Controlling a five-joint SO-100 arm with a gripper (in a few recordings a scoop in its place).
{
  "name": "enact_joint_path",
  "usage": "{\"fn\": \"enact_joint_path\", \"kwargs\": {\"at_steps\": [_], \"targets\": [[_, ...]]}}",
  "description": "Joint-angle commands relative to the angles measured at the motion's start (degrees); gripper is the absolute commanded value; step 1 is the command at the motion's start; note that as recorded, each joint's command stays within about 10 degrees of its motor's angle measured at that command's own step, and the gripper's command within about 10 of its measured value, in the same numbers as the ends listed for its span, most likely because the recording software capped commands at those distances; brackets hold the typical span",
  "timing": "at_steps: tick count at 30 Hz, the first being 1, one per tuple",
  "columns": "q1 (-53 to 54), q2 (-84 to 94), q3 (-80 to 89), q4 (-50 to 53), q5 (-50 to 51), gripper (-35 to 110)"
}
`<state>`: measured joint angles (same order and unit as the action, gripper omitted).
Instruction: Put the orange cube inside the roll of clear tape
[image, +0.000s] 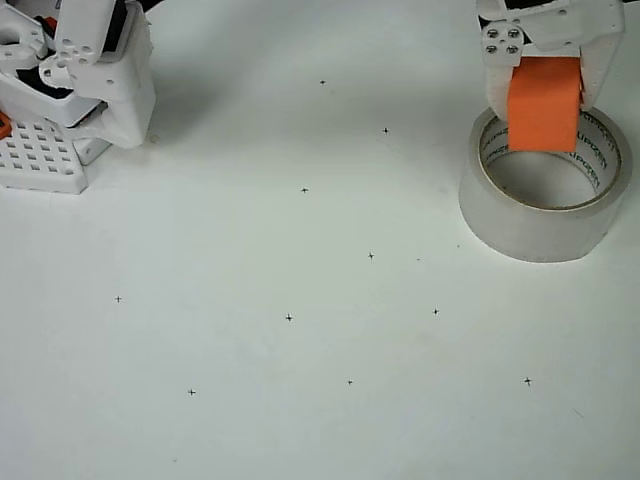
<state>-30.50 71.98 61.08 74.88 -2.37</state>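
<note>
Your white two-finger tool (548, 88) sits highest in the overhead view, nearest the lens, pinching the small bright-orange cube (544, 103) with matte faces between its fingers. The cube hangs over the far rim of the wide ring of translucent greyish-white packing tape (545, 185), whose pale cardboard core carries dark lettering; it overlaps that rim and part of the hole, so it does not look centred yet. The roll lies flat on the white surface (300, 300), which is marked with small black crosses. You appear to be at the placing step: the cube is carried but not released. Next, I judge you need to shift it toward the middle of the hole, lower it clear of the core wall, then spread the fingers.
</note>
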Motion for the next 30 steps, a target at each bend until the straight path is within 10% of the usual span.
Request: {"fn": "enact_joint_path", "kwargs": {"at_steps": [1,30], "targets": [[0.18,2.99,-4.39,0.62,-1.23,36],[0.00,2.20,-9.84,4.13,-3.52,43]]}}
